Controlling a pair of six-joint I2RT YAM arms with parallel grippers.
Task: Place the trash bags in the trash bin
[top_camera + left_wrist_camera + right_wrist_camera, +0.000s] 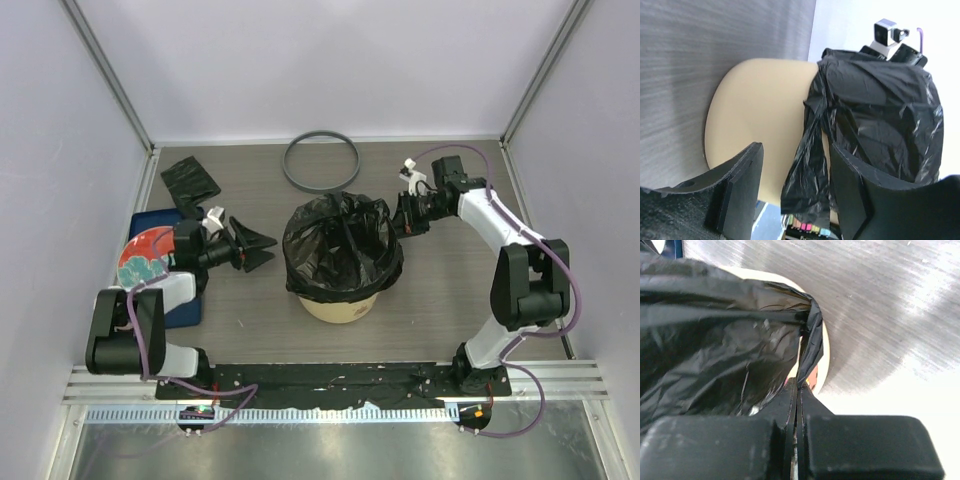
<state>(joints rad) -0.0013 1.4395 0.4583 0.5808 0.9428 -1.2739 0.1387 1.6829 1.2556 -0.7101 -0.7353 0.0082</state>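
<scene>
A folded black packet (190,181) lies flat at the far left rear of the worktop (440,300), right beside the left arm.

The left fingers (252,238) are spread wide and hold nothing. They point at the bin (340,304) from its left side. In the top view a gap of bare worktop separates them from it. In the left wrist view the hanging edge of the bag (807,170) shows between the two fingers (740,185).

The bin stands upright at the centre of the worktop. The bag (340,245) lines it. Its mouth is open, and its film is turned over the rim and draped down the outside. Only the cream lower wall (760,115) is bare. The film is glossy black and heavily crinkled. A grey ring (320,160) lies behind the bin, apart from it.

The right fingers (405,216) are closed together on a pinch of film at the bag's right rim. In the right wrist view the film (715,340) rises from the closed fingers (812,405) in a narrow fold, with a sliver of the bin (824,355) beside it.
</scene>
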